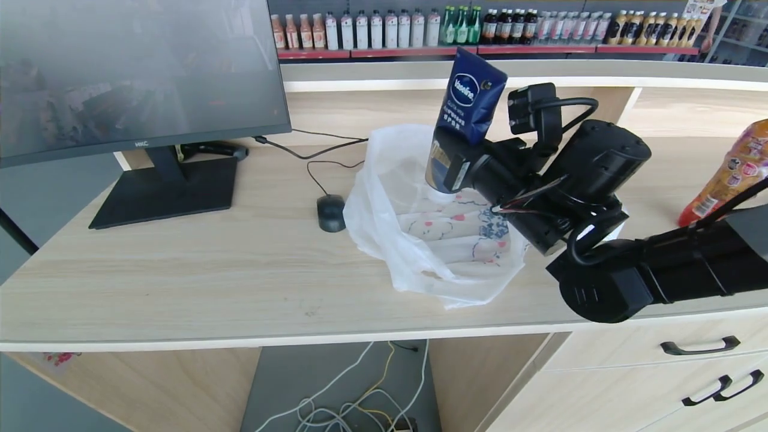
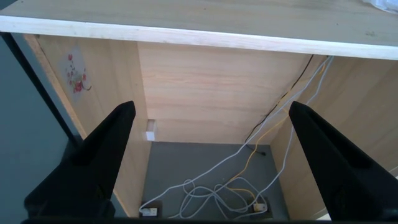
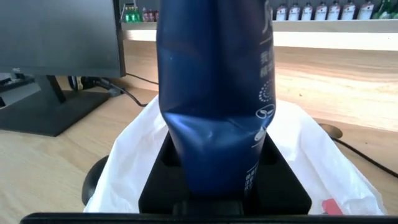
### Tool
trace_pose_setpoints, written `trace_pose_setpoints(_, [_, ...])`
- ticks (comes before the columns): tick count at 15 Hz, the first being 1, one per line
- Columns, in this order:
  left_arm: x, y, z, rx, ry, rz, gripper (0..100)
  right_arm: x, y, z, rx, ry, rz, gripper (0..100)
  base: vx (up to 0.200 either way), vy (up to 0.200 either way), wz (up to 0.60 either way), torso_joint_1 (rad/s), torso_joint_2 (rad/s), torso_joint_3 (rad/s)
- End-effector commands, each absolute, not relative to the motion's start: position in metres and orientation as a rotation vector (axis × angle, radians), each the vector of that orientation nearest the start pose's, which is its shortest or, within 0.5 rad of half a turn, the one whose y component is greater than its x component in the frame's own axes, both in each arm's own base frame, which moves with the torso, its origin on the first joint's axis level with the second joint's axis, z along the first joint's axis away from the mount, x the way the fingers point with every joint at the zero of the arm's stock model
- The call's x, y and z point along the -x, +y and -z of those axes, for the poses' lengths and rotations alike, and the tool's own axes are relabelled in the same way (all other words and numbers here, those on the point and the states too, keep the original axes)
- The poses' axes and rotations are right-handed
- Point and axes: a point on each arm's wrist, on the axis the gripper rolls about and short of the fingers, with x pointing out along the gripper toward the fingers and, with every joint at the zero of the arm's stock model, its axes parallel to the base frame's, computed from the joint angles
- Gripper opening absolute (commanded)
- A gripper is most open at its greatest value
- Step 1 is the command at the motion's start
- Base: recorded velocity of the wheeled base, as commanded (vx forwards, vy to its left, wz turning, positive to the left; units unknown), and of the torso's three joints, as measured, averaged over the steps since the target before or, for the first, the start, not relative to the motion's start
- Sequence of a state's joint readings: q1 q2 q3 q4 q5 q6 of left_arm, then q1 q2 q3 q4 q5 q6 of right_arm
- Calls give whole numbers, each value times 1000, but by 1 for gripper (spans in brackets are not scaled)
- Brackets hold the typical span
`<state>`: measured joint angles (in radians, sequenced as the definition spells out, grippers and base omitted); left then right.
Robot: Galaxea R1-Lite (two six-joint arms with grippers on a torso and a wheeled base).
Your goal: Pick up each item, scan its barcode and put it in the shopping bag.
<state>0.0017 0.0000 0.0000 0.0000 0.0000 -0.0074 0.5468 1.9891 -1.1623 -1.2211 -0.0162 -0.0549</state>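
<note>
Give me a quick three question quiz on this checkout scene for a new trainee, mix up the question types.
1. True or false: the right gripper is shut on the blue tube.
2. What lies on the counter beside the shopping bag, toward the monitor? A) mouse B) scissors C) cup
3. Fill in: the left gripper has its jaws ____.
Key: 1 true; 2 A; 3 open.

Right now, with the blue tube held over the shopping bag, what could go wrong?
1. The shopping bag lies slumped and crumpled, so the blue tube may land on its folds and not inside.
2. The right gripper pinches the tube near its lower end; it looks dented and might slip or tip.
</note>
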Motion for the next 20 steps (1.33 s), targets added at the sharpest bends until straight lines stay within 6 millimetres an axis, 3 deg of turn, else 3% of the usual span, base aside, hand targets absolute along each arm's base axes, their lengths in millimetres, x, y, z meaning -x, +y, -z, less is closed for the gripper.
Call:
trace_pose_setpoints(1, [23, 0, -75, 8, 0, -2, 100, -351, 206, -224, -50, -384, -499, 0, 0, 0, 0, 0, 0, 0])
trace_pose_setpoints(5, [23, 0, -75, 8, 0, -2, 100, -369, 217, -220, -72, -407, -501, 0, 0, 0, 0, 0, 0, 0])
trace_pose_setpoints(20, [23, 0, -75, 8, 0, -2, 100, -382, 224, -187, -61, -329, -504, 0, 0, 0, 0, 0, 0, 0])
